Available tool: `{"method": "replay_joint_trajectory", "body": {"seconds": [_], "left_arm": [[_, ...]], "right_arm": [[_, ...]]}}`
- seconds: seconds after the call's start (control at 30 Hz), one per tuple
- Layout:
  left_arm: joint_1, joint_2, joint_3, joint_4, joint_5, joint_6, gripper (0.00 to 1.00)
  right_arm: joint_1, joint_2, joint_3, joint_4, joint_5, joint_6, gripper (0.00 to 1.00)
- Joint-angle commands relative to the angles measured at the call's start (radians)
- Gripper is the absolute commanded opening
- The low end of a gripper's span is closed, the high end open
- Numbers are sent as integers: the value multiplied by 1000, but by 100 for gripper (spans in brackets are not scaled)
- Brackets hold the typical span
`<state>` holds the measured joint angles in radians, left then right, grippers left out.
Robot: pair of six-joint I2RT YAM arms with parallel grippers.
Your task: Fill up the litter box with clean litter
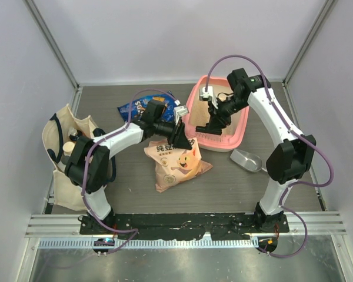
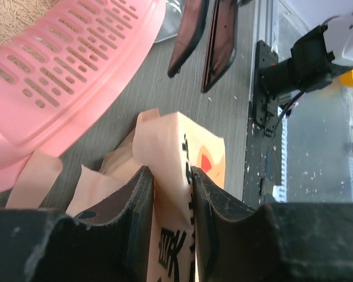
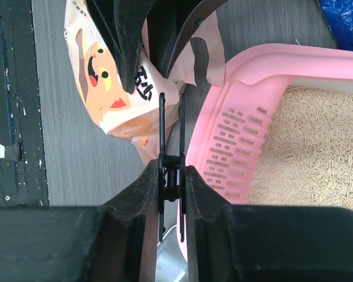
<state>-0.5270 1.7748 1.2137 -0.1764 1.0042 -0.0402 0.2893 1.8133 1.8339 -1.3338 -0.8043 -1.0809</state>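
The pink litter box stands at the back right, with pale beige clean litter spread over its floor. In front of its slotted ledge lies the pinkish-beige litter bag with an orange cartoon cat. My left gripper is closing on the bag's folded top edge, and the paper touches both jaws. Just right of it, over the ledge, my right gripper is shut on a black spring clip. In the top view the two grippers are close together.
A blue chip bag lies behind the left arm. A cream tote bag stands at the left edge. A metal scoop rests near the box's front right corner. White walls close off the back and sides.
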Motion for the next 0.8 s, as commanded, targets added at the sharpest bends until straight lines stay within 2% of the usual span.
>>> {"method": "replay_joint_trajectory", "body": {"seconds": [0.0,0.1,0.2,0.3,0.5,0.67,0.77], "left_arm": [[-14,-37,-23,265,-78,-141,34],[-16,-17,-17,291,-26,-168,27],[-16,3,-17,340,22,-211,9],[-15,-6,-42,390,54,-217,1],[-13,-15,-20,367,97,-155,0],[-13,-28,18,231,105,-44,0],[-11,-40,44,120,103,72,0]], "right_arm": [[-16,-28,34,-47,-19,56,2],[-27,-48,13,-51,-26,67,2],[-27,-68,-16,-99,-30,9,2],[-21,-80,-28,-146,-27,-71,2],[7,-75,-18,-174,-3,-120,2],[19,-65,-18,-173,2,-137,2],[36,-74,-36,-173,14,-143,2]]}}
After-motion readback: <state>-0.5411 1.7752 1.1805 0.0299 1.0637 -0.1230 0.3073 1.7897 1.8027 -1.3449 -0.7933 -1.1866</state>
